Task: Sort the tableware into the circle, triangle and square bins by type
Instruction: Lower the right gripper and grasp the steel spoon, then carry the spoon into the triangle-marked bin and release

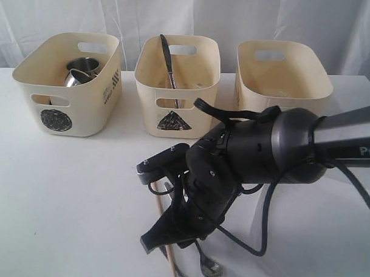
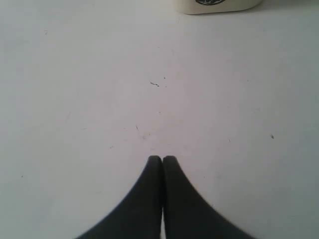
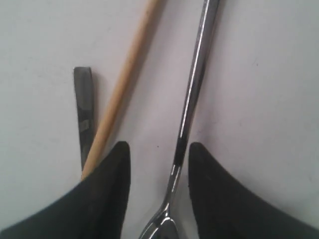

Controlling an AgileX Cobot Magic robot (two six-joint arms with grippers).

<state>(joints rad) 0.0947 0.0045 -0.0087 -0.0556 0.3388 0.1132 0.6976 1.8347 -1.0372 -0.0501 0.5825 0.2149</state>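
While your right gripper [image 3: 158, 149] stands part-open, holding nothing, astride the steel spoon [image 3: 192, 94] lying on the table [image 3: 259, 99], the wooden chopstick [image 3: 124, 79] running under one finger could get dragged along when you close.

Three bins stand in a row along the table's [image 1: 67, 195] far edge: the circle bin [image 1: 65, 89] towards the far left corner, the triangle bin [image 1: 174, 89] in the middle, the square bin [image 1: 281, 75] to its right. Mugs [image 1: 84, 71] sit inside the circle bin. Cutlery [image 1: 168, 62] leans upright in the triangle bin. Near the table's front edge, in front of the triangle bin, a chopstick [image 1: 163, 235] lies left of a spoon [image 1: 209, 268]. A flat metal handle [image 3: 83, 109] lies on the chopstick's other side. The right gripper [image 3: 159, 149] hangs over them, the spoon's handle between its fingers.
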